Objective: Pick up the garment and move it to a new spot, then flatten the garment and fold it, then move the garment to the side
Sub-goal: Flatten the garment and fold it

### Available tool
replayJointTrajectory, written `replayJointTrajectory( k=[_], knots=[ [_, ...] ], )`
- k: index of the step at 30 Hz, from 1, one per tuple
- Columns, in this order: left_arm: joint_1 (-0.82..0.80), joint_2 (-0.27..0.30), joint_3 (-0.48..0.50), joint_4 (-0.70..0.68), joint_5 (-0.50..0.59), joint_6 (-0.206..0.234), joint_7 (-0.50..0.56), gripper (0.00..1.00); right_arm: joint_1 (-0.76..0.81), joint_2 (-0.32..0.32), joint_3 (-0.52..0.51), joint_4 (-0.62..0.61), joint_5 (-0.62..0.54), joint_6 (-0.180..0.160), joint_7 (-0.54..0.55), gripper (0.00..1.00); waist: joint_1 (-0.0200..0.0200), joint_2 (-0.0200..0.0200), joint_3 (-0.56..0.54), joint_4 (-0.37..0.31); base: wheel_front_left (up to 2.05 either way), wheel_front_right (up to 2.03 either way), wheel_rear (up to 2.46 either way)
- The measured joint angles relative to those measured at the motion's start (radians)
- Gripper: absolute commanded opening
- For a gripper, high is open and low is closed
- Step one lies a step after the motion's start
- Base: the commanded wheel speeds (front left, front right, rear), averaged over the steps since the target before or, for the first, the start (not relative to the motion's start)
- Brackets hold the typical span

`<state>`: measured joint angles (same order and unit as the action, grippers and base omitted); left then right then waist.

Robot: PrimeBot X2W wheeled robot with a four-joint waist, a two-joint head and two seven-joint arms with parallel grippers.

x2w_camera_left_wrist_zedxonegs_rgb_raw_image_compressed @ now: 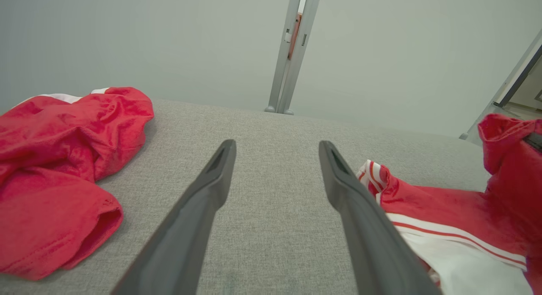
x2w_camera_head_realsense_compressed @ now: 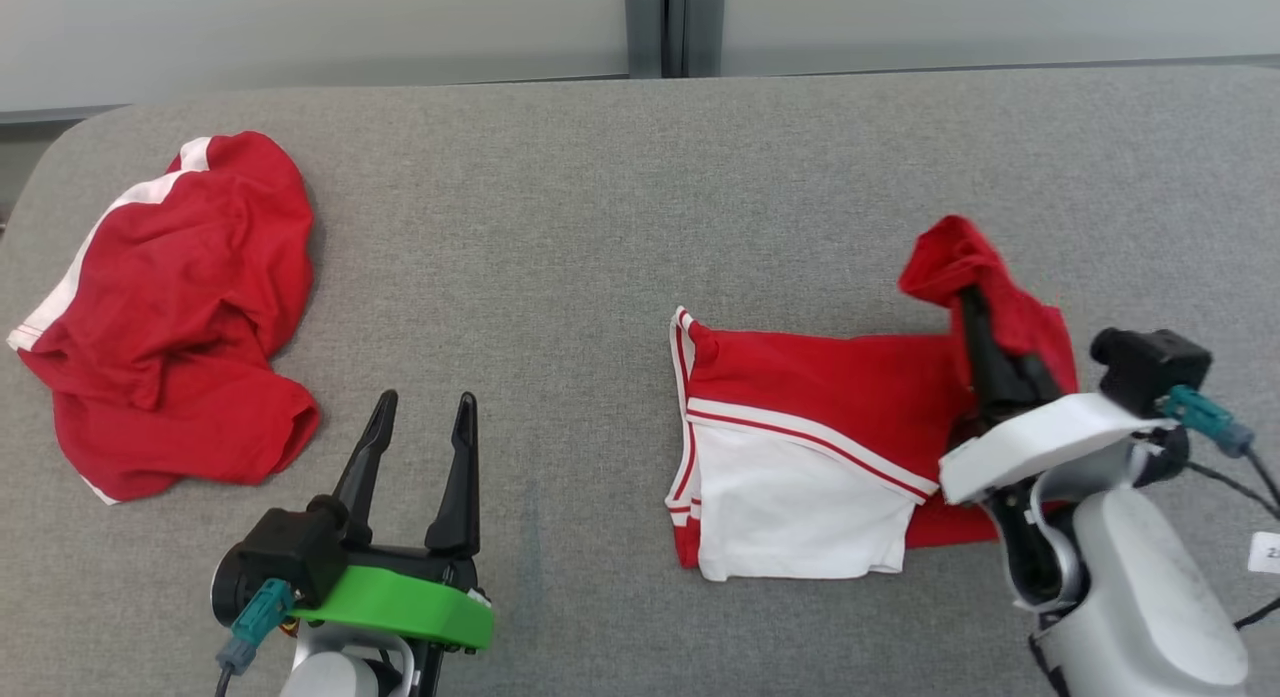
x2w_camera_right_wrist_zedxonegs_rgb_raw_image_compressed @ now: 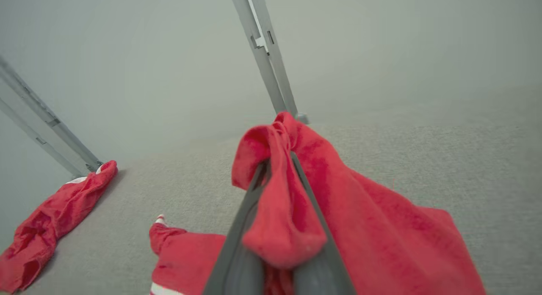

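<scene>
garment (x2w_camera_head_realsense_compressed: 830, 397): red with white panel (x2w_camera_head_realsense_compressed: 790, 507), on the right half of the grey table (x2w_camera_head_realsense_compressed: 560, 227); mostly flat, striped hem (x2w_camera_head_realsense_compressed: 682, 377) at its left, far-right corner (x2w_camera_head_realsense_compressed: 950, 252) raised off the surface.
right gripper (x2w_camera_head_realsense_compressed: 970, 307): fingers pressed together, pinching that raised corner; cloth drapes over the tips.
left gripper (x2w_camera_head_realsense_compressed: 427, 402): fingers spread wide, holding nothing, over bare table left of the garment and apart from it.
spare garment (x2w_camera_head_realsense_compressed: 170, 307): crumpled red heap at the far left, well apart.
step judged: folding, right side over left.
handling: carry the corner leftward and low, keep the cloth taut, line its edge up with the striped hem, and let go only once it lies flat.
risk: the whole garment may drag; the left gripper could pin the near-left edge.
</scene>
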<state>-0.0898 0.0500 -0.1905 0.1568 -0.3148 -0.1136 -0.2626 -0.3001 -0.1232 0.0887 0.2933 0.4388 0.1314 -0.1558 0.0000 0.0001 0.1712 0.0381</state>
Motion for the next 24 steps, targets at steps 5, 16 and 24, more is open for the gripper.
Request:
replayJointTrajectory(
  k=[5, 16, 24],
  knots=[
    [0.003, 0.000, -0.005, 0.001, -0.007, 0.003, 0.000, 1.00, 0.036, 0.039, 0.104, -0.043, 0.019, 0.000, 0.034, 0.00, 0.0000, 0.0000, -0.008, 0.018, 0.00, 0.00, 0.00],
    [0.012, 0.000, -0.013, 0.004, -0.008, 0.003, 0.000, 1.00, 0.046, 0.071, 0.265, 0.055, 0.015, 0.000, 0.011, 0.00, 0.0000, 0.0000, -0.018, 0.062, 0.00, 0.00, 0.00],
    [0.013, 0.000, -0.016, 0.004, -0.009, 0.003, 0.000, 1.00, 0.004, 0.072, 0.348, 0.170, 0.002, 0.000, -0.028, 1.00, 0.0000, -0.0001, -0.013, 0.076, 0.00, 0.00, 0.00]
  ],
)
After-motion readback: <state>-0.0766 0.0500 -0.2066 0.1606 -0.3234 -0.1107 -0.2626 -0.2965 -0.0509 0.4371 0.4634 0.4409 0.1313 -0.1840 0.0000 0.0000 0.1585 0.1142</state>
